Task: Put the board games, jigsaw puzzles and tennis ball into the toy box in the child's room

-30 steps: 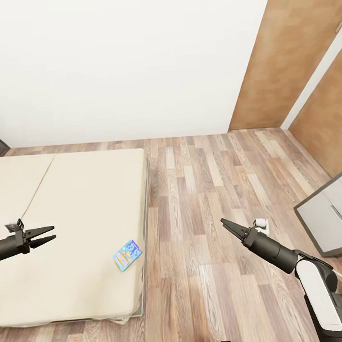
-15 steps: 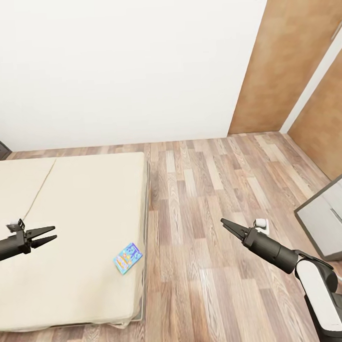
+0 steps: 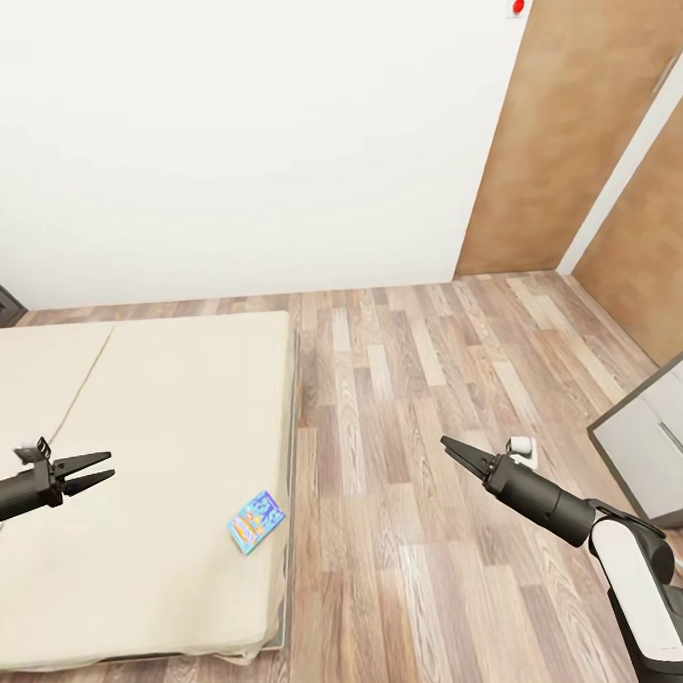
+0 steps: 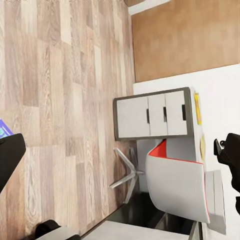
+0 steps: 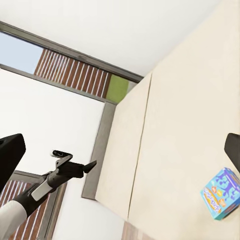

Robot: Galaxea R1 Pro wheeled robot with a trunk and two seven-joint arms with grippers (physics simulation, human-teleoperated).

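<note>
A small blue board game [image 3: 257, 520] lies flat on the bed [image 3: 165, 411], near the mattress's right edge and its near end. My left gripper [image 3: 100, 468] hovers open over the mattress, well left of that box. Over the wood floor right of the bed, my right gripper [image 3: 449, 446] is open too. The right wrist view shows the same blue board game [image 5: 222, 193] on the beige mattress, with my left gripper [image 5: 91, 164] beyond it. One end of the table [image 3: 655, 443] shows at the right edge; the toy box is out of view.
A white wall closes the far side, with brown wooden panels [image 3: 561, 130] at the right. Wood-plank floor [image 3: 404, 378] runs between bed and table. In the left wrist view, a red-and-white chair [image 4: 180, 182] stands by the table's drawer unit [image 4: 152, 115].
The whole picture has slid down a little, so the camera has moved; a red dot on the wall came into sight. Both arms keep their pose and the blue box stays put.
</note>
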